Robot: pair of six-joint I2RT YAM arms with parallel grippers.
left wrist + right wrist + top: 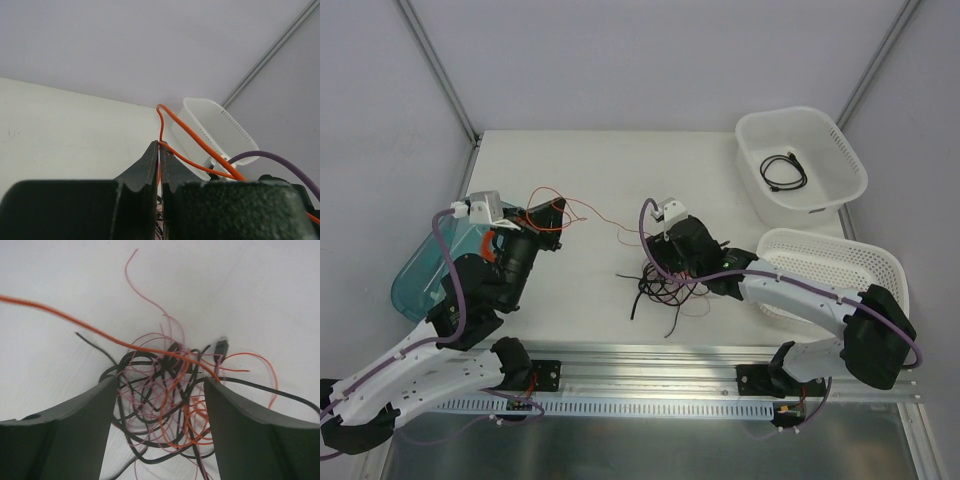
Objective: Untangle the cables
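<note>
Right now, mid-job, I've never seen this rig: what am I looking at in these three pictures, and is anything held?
Two robot arms are bolted at the near edge of a table. The wide picture looks down from above and behind them; the other two come from a camera on each wrist. The left end effector is shut on an orange wire, held above the surface. The right end effector is open, astride the tangle of cables: black, orange, pink-red. At right, a white tub holds a black cable.
</note>
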